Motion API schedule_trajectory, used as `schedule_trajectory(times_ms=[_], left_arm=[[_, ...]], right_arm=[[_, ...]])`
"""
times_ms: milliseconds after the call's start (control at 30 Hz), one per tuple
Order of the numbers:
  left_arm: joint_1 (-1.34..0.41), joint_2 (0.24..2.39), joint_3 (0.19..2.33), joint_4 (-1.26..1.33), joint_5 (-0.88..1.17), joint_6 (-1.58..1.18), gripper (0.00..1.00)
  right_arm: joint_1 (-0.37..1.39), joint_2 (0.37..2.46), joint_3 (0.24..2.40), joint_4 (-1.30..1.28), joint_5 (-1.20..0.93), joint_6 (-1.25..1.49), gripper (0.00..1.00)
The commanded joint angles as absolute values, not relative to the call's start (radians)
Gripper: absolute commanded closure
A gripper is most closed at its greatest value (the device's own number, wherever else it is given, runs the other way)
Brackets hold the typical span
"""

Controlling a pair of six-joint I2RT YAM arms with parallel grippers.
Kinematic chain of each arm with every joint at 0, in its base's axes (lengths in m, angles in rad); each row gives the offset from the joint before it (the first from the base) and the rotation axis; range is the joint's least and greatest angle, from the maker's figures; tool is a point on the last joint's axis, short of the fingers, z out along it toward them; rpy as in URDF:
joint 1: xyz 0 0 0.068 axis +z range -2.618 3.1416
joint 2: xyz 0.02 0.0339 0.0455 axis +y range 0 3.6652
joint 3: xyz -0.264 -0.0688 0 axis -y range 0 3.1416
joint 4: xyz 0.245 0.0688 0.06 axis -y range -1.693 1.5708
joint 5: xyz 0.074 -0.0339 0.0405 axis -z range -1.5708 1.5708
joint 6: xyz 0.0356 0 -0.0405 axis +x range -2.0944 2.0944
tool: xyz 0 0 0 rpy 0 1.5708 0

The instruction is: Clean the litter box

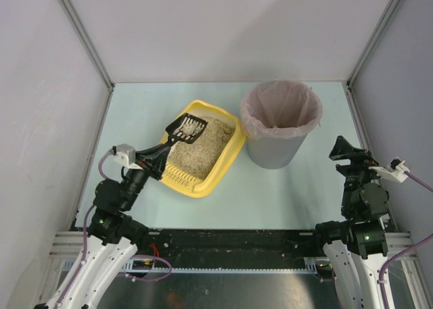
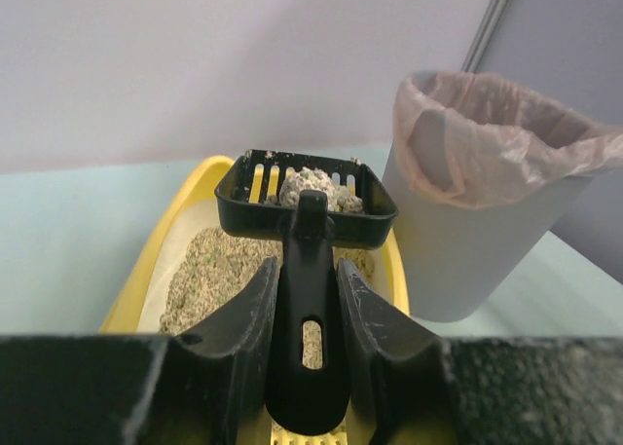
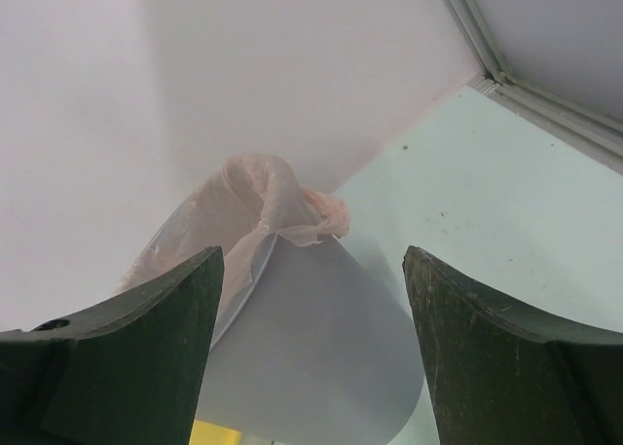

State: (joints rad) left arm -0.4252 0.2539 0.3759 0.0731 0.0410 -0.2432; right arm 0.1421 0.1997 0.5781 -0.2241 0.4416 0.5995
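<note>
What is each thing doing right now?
scoop, raised over the litter box, carrying a clump
litter box, lying flat, holding litter
bin, upright, lined, open on top
left gripper, shut on the scoop's handle
right gripper, open, empty

Glossy yellow plastic litter box [image 1: 229, 159] (grainy litter [image 1: 201, 149])

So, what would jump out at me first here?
The yellow litter box mid-table, where the left hand holds a black scoop with a pale clump above the litter. A grey bin lined in pink stands beside it, to the right.
</note>
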Motion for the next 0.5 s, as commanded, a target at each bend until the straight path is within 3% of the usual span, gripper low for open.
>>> schedule_trajectory(times_ms=[0,467], left_arm=[[-0.428,0.275,0.523,-0.080,0.097,-0.181,1.00],[-0.428,0.494,0.902,-0.146,0.405,-0.123,1.00]], right_arm=[[0.141,0.176,0.615,-0.238,0.494,0.575,0.20],[0.141,0.120,0.615,-0.279,0.522,0.540,0.20]])
